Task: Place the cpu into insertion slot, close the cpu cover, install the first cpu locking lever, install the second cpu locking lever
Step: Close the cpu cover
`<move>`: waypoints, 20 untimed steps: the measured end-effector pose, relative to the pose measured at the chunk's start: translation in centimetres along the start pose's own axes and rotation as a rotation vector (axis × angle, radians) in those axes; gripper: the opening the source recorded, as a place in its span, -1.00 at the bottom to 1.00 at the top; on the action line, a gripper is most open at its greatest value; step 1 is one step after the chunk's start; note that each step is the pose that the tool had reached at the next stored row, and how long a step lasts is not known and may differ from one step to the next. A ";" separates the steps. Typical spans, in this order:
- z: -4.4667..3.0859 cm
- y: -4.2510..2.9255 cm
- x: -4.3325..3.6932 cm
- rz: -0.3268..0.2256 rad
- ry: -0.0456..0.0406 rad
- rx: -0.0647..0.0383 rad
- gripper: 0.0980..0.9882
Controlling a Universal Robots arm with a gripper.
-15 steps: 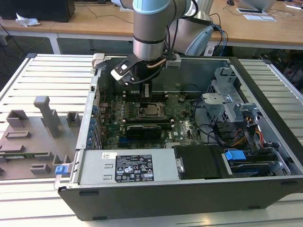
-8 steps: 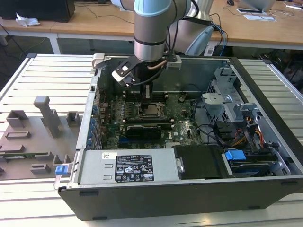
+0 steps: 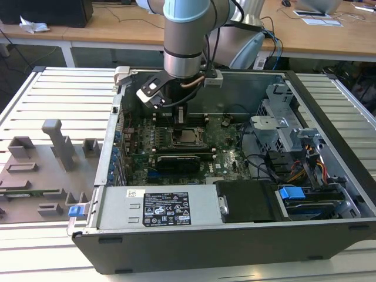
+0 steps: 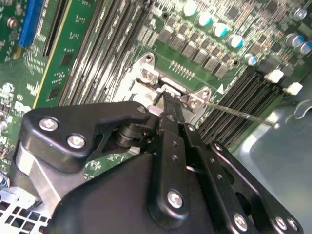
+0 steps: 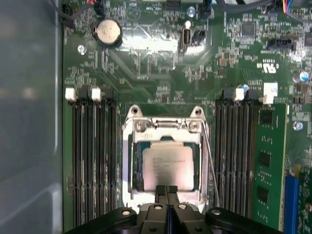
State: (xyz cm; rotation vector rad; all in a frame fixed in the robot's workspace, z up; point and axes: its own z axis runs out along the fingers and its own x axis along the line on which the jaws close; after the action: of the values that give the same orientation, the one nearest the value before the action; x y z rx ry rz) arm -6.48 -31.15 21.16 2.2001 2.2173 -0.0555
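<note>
Sitting open on the slatted counter [image 3: 59,88], the computer case [image 3: 235,247] has your arm reaching down into it from above, over the middle of the green motherboard [image 5: 161,73]. Banks of long black memory slots [image 5: 95,161] flank the work area on both sides.

Your hand [image 5: 166,189] is clenched in the first wrist view, its two black fingers pressed flat together with nothing between them. The second wrist view puts their tips right at the edge of the insertion slot [image 5: 126,197]; you cannot tell from these pictures whether they bear on the metal.

The cpu cover [image 5: 133,165] is not down yet, the slot's own silvery frame ringing the cut-out. Through that cut-out you can see the cpu [image 5: 168,165], seated square in the slot with its pale metal top facing up.

Judging by that, only your first step looks done: chip placed, cover still to be closed.

A thin locking lever [image 5: 208,161] runs along one side of the slot, between it and the neighbouring memory slots. In the second wrist view it angles outward over them, so you should count it as not yet latched. The other lever is hard to make out, so treat both lever steps as open.
</note>
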 end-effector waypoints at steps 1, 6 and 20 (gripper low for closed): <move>0.01 -0.19 0.00 0.000 0.0000 0.000 -0.98; 0.43 -0.61 0.02 0.000 -0.0001 0.000 -0.98; 0.66 2.67 0.00 -0.009 0.0012 0.003 -0.98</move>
State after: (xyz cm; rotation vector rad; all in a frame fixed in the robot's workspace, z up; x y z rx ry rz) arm -3.82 -31.15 20.47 2.1922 2.2291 -0.0575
